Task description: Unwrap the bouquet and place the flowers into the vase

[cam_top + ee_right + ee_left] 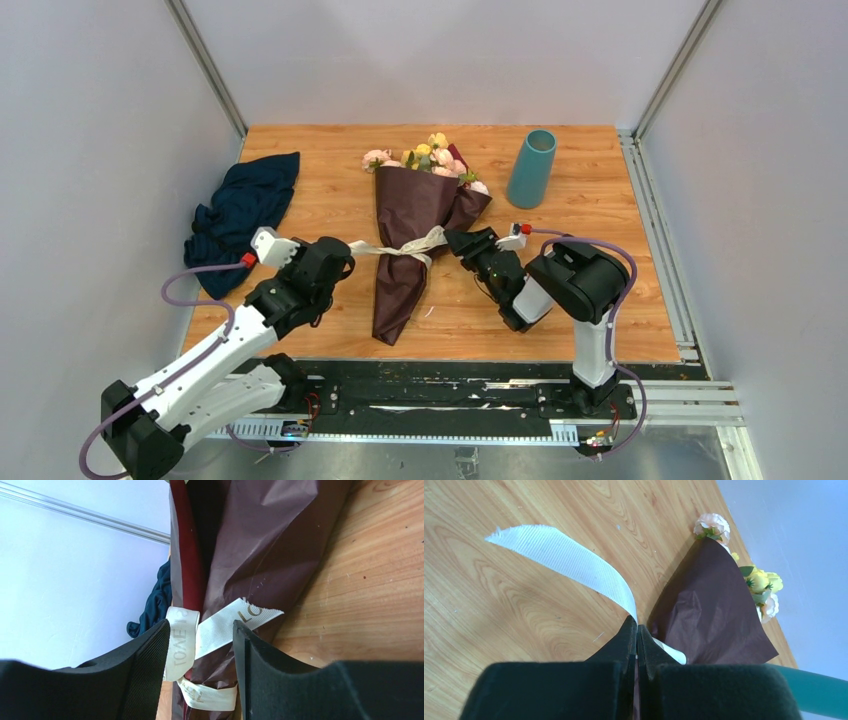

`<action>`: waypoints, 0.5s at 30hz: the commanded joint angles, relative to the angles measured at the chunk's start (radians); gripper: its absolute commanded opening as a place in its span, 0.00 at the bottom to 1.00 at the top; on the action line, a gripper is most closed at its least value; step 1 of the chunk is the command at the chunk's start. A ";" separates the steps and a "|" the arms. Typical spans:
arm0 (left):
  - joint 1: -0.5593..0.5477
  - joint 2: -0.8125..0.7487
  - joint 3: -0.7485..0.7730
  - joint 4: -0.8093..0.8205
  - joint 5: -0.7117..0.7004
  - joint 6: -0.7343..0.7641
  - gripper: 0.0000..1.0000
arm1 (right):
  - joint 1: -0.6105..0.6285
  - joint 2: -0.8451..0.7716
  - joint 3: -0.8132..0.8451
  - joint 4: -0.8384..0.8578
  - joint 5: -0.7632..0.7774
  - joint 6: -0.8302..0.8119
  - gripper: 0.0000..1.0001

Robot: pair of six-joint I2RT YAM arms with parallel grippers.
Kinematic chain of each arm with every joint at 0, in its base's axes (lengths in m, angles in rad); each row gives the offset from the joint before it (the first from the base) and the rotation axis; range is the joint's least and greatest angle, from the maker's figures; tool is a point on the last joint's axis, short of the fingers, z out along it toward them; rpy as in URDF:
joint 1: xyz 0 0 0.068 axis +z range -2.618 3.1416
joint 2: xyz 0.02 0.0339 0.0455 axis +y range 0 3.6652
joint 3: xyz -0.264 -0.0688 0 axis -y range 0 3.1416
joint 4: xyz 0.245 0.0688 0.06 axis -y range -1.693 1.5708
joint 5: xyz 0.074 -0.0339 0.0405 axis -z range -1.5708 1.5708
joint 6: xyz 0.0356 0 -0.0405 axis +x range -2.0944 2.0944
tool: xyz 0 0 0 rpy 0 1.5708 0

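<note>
Bouquet (410, 215): pink and yellow roses in maroon paper, lying mid-bench.
Left gripper (345, 248): pinching the beige fabric ribbon (400, 247) tail.
Right gripper (452, 237): jaws apart astride the ribbon's loose right end.
Vase (531, 168): teal tapered cylinder, far right corner.

You have one bouquet (415, 200) on one counter (620, 300), rolled in one maroon wrap (400, 290) and tied with one ribbon (400, 248). At its open end you can make out roughly six flowers (440, 155), pink and yellow mixed. They crowd together and the wrap hides the stems, so you cannot fix that count. You also have one vase (531, 168) and one cloth (243, 205). You are running two arms, a left arm (215, 350) and a right arm (590, 300). Each carries one pair of jaws, one wrist camera (268, 244) and one purple cable (185, 290), so two of each in all. Three walls close the counter in.
</note>
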 commanded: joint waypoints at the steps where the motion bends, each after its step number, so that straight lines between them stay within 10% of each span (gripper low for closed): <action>1: -0.009 0.016 -0.009 -0.021 -0.060 0.019 0.00 | -0.014 0.012 0.015 0.059 0.034 -0.028 0.52; 15: -0.009 -0.007 -0.031 -0.012 -0.033 0.001 0.00 | -0.014 -0.050 -0.142 0.061 0.051 0.000 0.61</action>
